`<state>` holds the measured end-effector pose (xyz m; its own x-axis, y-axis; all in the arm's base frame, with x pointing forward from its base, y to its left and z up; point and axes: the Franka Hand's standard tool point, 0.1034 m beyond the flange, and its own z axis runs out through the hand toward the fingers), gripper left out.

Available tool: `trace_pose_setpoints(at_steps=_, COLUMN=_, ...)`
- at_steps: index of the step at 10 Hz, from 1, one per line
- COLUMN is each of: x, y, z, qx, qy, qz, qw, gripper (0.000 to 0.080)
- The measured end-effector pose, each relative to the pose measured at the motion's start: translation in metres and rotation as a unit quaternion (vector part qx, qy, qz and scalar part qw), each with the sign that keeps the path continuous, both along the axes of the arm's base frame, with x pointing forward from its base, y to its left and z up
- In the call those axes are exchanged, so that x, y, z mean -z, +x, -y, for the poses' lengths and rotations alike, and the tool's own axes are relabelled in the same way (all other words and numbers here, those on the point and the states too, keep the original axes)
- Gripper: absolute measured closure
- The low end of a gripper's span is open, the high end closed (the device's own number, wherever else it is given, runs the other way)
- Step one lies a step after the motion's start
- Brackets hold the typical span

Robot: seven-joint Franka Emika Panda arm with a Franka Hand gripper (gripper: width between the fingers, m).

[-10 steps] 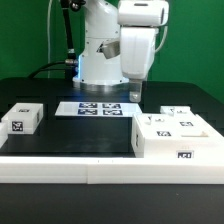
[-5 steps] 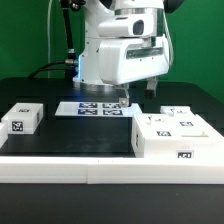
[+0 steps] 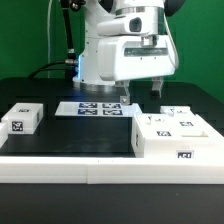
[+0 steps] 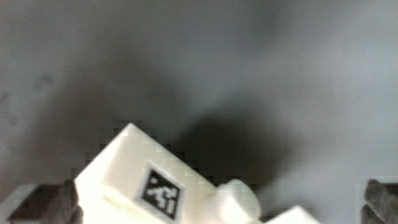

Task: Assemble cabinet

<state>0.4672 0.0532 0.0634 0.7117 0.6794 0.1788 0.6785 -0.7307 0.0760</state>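
Note:
The cabinet body (image 3: 175, 138) is a large white box with marker tags, on the black table at the exterior view's right. A small white box (image 3: 22, 117) with tags stands at the left. My gripper (image 3: 143, 92) hangs open and empty above the table, just behind the body's far-left corner, touching nothing. In the wrist view a white cabinet part with a tag (image 4: 160, 185) shows between the open gripper (image 4: 210, 208). One dark finger (image 4: 36, 205) stands at each edge of that view.
The marker board (image 3: 98, 108) lies flat at the middle back, under the arm's base. A long white ledge (image 3: 100, 170) runs along the table's front edge. Cables hang behind the arm at the left.
The hand has turned at the wrist, so its broad side with both spread fingers now faces the exterior camera. It has shifted slightly.

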Motion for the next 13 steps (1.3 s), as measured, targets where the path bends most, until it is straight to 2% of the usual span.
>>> trace_pose_setpoints(at_steps=1, x=0.006, y=-0.007, z=-0.004, qx=0.047, qy=0.011, qz=-0.001, qw=0.999, gripper=0.0002)
trace_pose_setpoints(at_steps=3, x=0.014, y=0.000, z=-0.015, qx=0.103, qy=0.028, qz=0.004, qw=0.994, gripper=0.0002)
trace_pose_setpoints(at_steps=4, x=0.016, y=0.003, z=-0.006, qx=0.078, qy=0.020, qz=0.002, qw=0.997, gripper=0.0002)
trace_pose_setpoints(at_steps=7, x=0.016, y=0.003, z=-0.004, qx=0.082, qy=0.021, qz=0.003, qw=0.996, gripper=0.0002)
trace_pose_setpoints(at_steps=8, x=0.016, y=0.003, z=-0.006, qx=0.091, qy=0.023, qz=0.000, qw=0.996, gripper=0.0002)
trace_pose_setpoints(at_steps=11, x=0.021, y=0.017, z=-0.027, qx=0.152, qy=0.030, qz=-0.017, qw=0.988, gripper=0.0002)
trace_pose_setpoints(at_steps=13, x=0.024, y=0.016, z=-0.027, qx=0.152, qy=0.023, qz=-0.027, qw=0.988, gripper=0.0002)
